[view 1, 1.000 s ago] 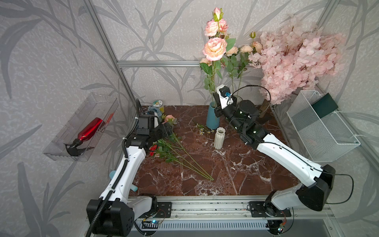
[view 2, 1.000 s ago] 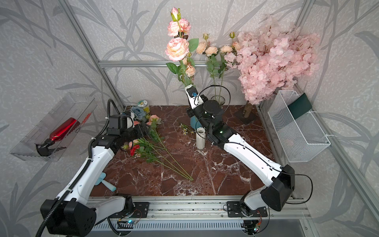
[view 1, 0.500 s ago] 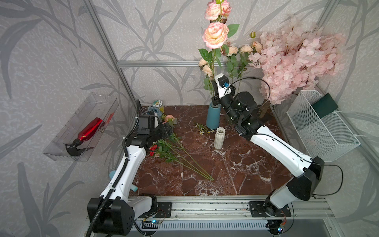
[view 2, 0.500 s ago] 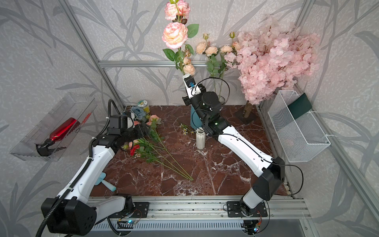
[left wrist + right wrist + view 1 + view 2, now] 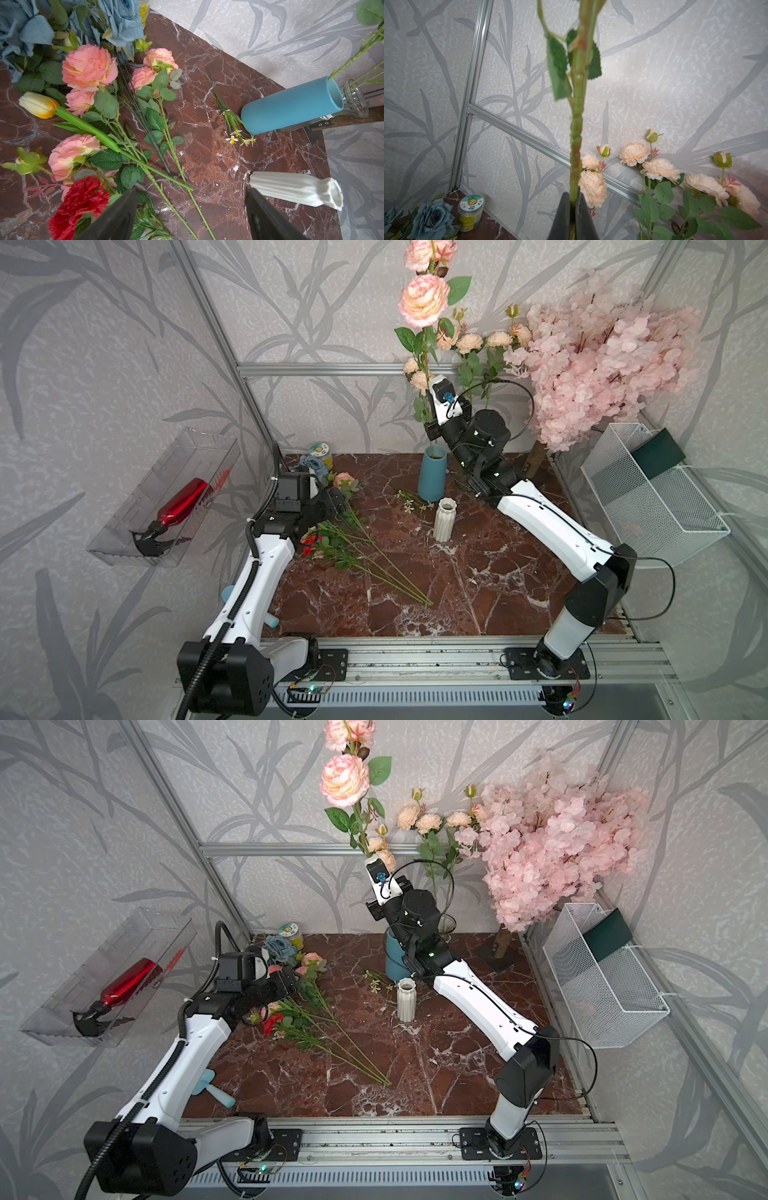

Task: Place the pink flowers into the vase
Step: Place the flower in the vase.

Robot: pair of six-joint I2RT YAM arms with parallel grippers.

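Raised since a second ago: your right claw (image 5: pixel 572 195), clamped on one stem of the pink flowers (image 5: pixel 424 300); top bloom now cut off by the frame edge. Stem foot at the blue vase (image 5: pixel 432 481) mouth, depth inside unclear. Unmoved: your left claw (image 5: pixel 190 192), spread wide above more pink blooms (image 5: pixel 89 66) lying on the bench (image 5: pixel 478 572).

Robot laboratory cell, dressed like a room. I am working inside an aluminium frame (image 5: pixel 529 141) that is running beyond my right gripper (image 5: pixel 572 198); wallpapered panels (image 5: pixel 124 344) are enclosing me; a marble-look tabletop (image 5: pixel 218 155) is lying under my left gripper (image 5: pixel 190 190); behind both, my arm bases (image 5: pixel 544 664) are sitting on a slotted rail (image 5: pixel 415 659) with bare wiring (image 5: pixel 307 686).
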